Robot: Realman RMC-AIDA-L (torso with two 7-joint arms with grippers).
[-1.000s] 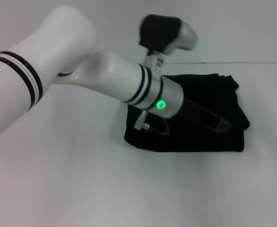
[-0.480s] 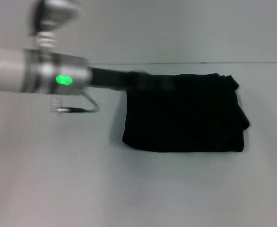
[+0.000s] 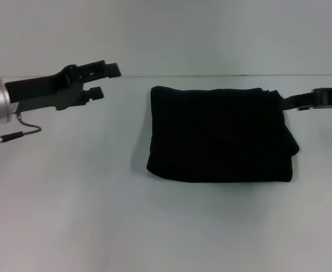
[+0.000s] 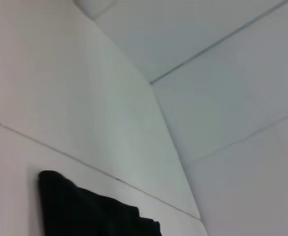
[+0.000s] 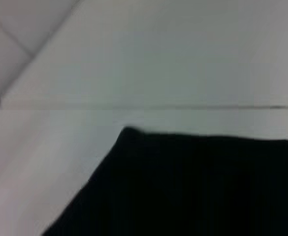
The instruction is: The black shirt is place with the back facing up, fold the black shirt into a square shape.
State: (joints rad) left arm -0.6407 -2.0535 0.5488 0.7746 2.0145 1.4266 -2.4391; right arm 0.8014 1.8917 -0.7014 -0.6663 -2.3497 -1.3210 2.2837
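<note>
The black shirt lies folded into a compact, roughly square bundle in the middle of the white table; no lettering shows. My left gripper hovers well to the left of it, open, with nothing between its fingers. My right gripper comes in from the right edge, its tip close to the shirt's far right corner; I cannot make out whether it touches the cloth. One corner of the shirt appears in the left wrist view, and a folded edge of the shirt fills the lower part of the right wrist view.
The white table spreads around the shirt on all sides. A thin seam runs across it just behind the bundle.
My left arm has swung off the shirt and away to the left, its gripper now open. The right gripper has come into view at the right edge. The shirt has stayed put.
</note>
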